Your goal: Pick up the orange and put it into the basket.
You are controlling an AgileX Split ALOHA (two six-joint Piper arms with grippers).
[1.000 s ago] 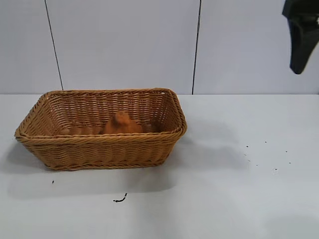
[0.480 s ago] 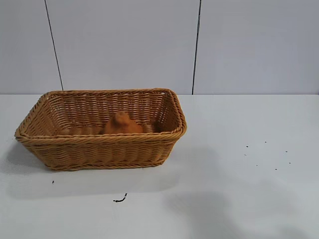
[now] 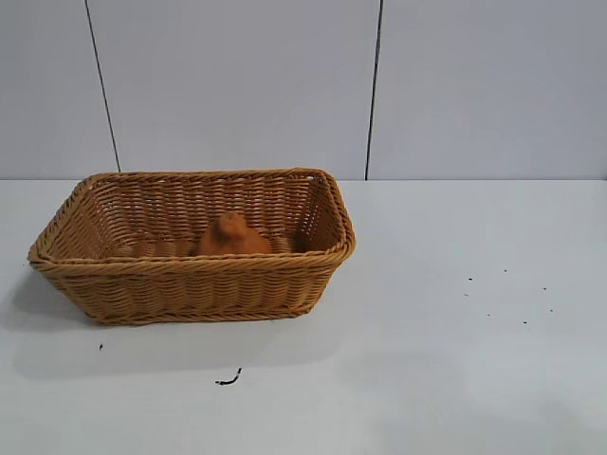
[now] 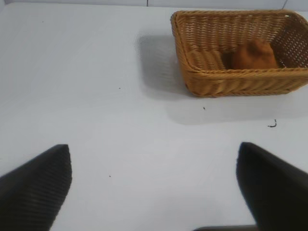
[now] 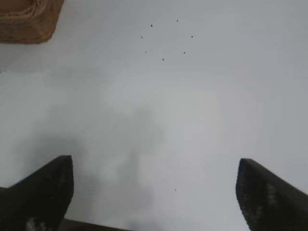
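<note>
a: one orange [image 3: 230, 236], sitting inside one basket [image 3: 190, 284] on the white table [image 3: 455, 360], grey panelled wall [image 3: 237, 85] behind.
b: and two grippers, left gripper [image 4: 154, 192] and right gripper [image 5: 154, 192], fingers spread wide, holding nothing, above bare tabletop.

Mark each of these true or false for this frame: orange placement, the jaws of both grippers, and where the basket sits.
1. The orange lies inside the basket. True.
2. The right gripper is shut on the orange. False: its jaws stand wide open over bare table, holding nothing.
3. The left gripper has its jaws open and empty. True.
4. The basket is tipped on its side. False: it stands upright on the table.
5. An arm shows in the exterior view. False: none is visible there.
</note>
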